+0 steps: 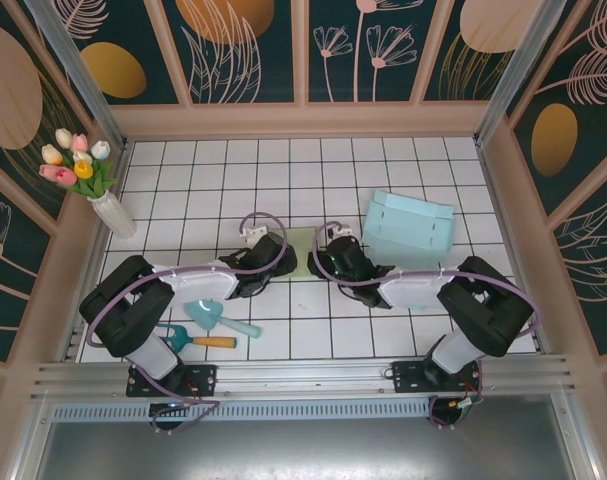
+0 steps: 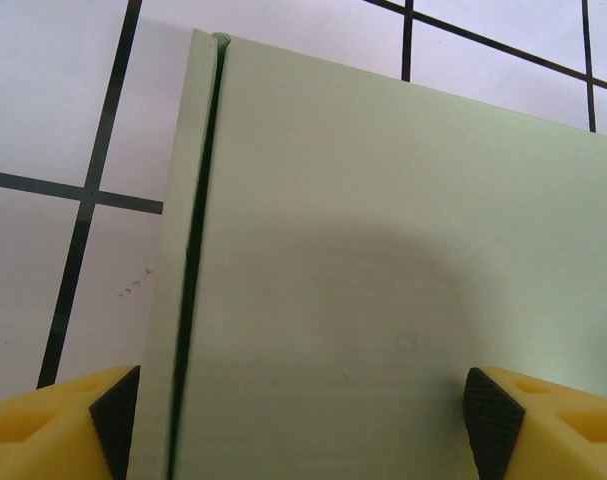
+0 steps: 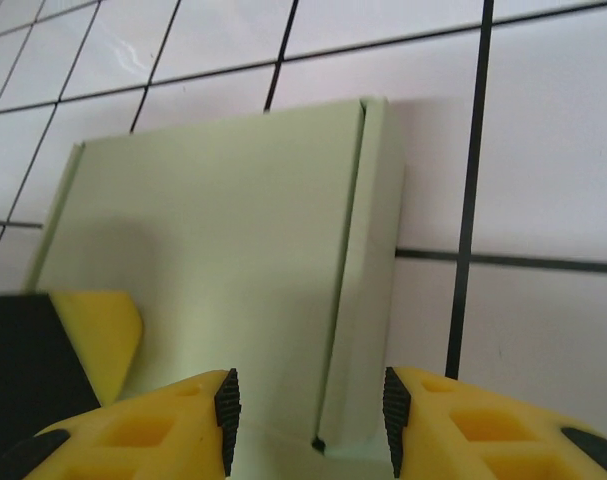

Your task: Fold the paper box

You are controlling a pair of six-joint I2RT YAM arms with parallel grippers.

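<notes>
Well along: green paper box (image 1: 301, 255) lies folded up at centre of bench (image 1: 433, 320), side walls raised. Left tool (image 2: 303, 410) wide above it; right tool (image 3: 308, 420) half-open astride side flap (image 3: 361, 290).

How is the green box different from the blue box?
The green box is folded up and closed, while the blue box lies opened out. The green box is in the middle, and the blue box is off to the right. The green box is pale green and the blue box is light blue. Both rest on the tiled table.
</notes>
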